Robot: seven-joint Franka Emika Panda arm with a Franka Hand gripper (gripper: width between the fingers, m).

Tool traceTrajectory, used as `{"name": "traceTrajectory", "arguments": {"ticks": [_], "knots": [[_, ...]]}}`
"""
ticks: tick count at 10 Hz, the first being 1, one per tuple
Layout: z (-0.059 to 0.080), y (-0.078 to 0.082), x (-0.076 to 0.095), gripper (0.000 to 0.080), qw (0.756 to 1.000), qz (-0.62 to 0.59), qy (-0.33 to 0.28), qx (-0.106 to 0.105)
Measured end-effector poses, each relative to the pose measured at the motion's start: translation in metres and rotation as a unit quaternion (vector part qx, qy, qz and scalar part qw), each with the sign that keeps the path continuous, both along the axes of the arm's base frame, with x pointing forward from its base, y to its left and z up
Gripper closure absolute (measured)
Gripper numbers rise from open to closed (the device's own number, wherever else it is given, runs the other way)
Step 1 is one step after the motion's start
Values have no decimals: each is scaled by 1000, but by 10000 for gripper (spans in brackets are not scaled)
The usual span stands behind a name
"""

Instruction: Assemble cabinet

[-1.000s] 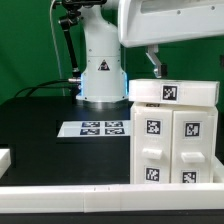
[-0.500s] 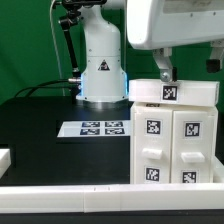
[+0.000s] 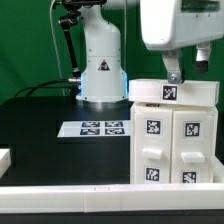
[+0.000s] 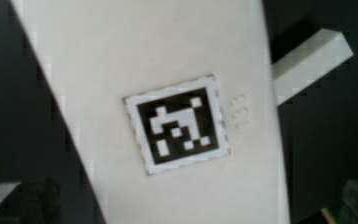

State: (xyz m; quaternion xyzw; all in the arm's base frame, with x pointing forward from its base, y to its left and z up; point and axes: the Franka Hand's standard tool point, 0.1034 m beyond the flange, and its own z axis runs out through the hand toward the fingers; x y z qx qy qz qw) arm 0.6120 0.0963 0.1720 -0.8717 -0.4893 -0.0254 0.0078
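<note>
While the arm hangs over the bench [image 3: 40, 120], the end effector [image 3: 175, 74] sits just above the top of the cabinet [image 3: 172, 135]. Its fingers are apart, though only a little of them shows under the big white wrist.

The cabinet is a big white box. It stands on the exterior view's right side of the black bench, near the front. A flat white top piece [image 3: 172, 94] lies across it, with a black-and-white square marker [image 3: 171, 93] on it. Below are two tall white door blocks, side by side, and each has square markers too.

In the wrist view, a long white piece [image 4: 149, 100] fills most of the picture, tilted, with one square marker [image 4: 179, 128] on it. That view is blurry.

Farther back on the bench, to the exterior view's left of the cabinet, the marker board [image 3: 92, 129] lies flat. Behind it stands the white base of the arm [image 3: 100, 70].
</note>
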Motion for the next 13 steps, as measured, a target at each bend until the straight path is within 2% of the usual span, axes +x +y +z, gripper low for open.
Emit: {"name": "traceTrajectory", "arguments": {"ticks": [3, 6, 7, 8, 9, 13], "knots": [[-4, -9, -1, 3, 995, 97, -1, -5], [-7, -16, -1, 3, 996, 84, 1, -5], [-10, -17, -3, 127, 997, 77, 2, -5], [-11, -17, -4, 127, 997, 77, 4, -5], [-11, -18, -3, 250, 997, 76, 3, -5], [-11, -18, -3, 245, 998, 65, 4, -4]]}}
